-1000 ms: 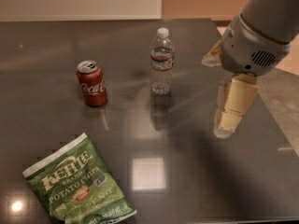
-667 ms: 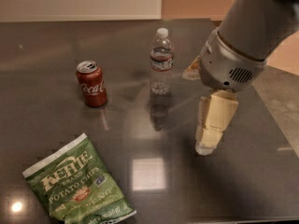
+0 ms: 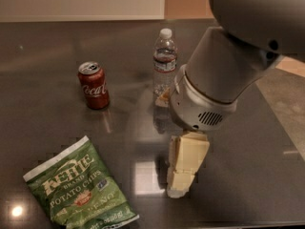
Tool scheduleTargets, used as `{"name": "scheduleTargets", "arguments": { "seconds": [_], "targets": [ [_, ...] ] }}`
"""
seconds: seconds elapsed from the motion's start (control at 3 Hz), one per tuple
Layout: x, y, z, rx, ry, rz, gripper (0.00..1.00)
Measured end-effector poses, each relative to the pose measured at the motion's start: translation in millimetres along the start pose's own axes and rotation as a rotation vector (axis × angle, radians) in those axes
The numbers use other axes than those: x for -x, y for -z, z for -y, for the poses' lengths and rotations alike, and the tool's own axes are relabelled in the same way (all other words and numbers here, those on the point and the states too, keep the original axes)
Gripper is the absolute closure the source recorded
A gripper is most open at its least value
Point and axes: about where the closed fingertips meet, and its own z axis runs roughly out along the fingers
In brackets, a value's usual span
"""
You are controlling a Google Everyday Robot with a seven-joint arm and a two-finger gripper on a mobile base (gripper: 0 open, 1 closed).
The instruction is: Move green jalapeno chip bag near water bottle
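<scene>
Gripper (image 3: 178, 187) hangs low over the table (image 3: 43, 128), just right of the green jalapeno chip bag (image 3: 78, 190), with open tabletop between them. Coca-Cola can (image 3: 94, 85) stands upright left of the water bottle (image 3: 165, 63), with a passable gap between. Arm housing (image 3: 209, 97) crowds the bottle's right side.

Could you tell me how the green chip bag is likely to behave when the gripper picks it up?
The green jalapeno chip bag lies flat and crinkled, so it will probably crumple rather than stay stiff. Its glossy foil may slip. It looks puffy, so it is likely light for its size. The gripper hangs beside it, not touching it.
</scene>
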Motion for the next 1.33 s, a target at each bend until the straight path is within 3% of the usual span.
{"name": "scheduleTargets", "arguments": {
  "seconds": [0.33,0.67,1.33],
  "targets": [
    [22.5,-20.5,-16.5,0.011,0.035,0.025,0.00],
    [44.9,-51.9,-32.2,0.057,0.058,0.099,0.00],
    [67.3,-87.0,-52.8,0.081,0.076,0.188,0.00]
  ]
}}
